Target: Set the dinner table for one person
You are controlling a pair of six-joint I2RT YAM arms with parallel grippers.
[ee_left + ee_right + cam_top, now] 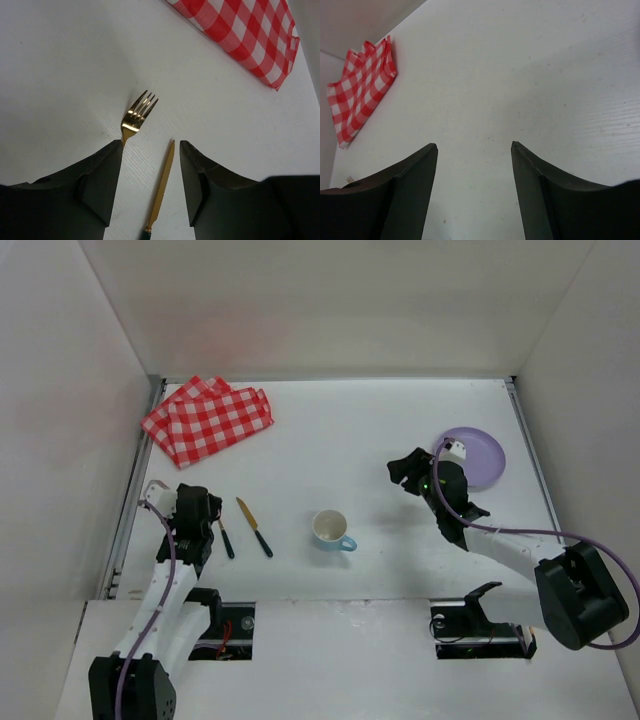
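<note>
White walls close in a matte white tabletop [350, 440], the dinner table to be laid, which spreads beneath both arms and carries every piece. At its far left corner lies a folded red-and-white checked cloth [207, 420]. Nearer the front on that side, the left gripper [151, 145] hangs with its jaws part open and nothing between them but air, and the cutlery lies just below. A gold fork [136, 116] shows its tines ahead of the left finger, its handle hidden beneath that finger. Just to its right lies a gold knife [162, 185] with a dark handle. In the wrist view the knife sits in the gap between the jaws, its long axis running away from the gripper, tip towards the cloth and handle nearest the wrist, so the jaws would close across its width rather than along it. The left arm is plainly the nearer one to both pieces, and a descent onto the knife looks like the likeliest next move. Near the middle stands a light blue cup [330, 529], upright and well apart from either arm. Further right, the right gripper [408, 472] is spread open and empty, facing leftwards over bare surface, with the lilac plate [480, 455] just behind it at the far right. The right arm is the closer one to the plate, though it points away from it.
</note>
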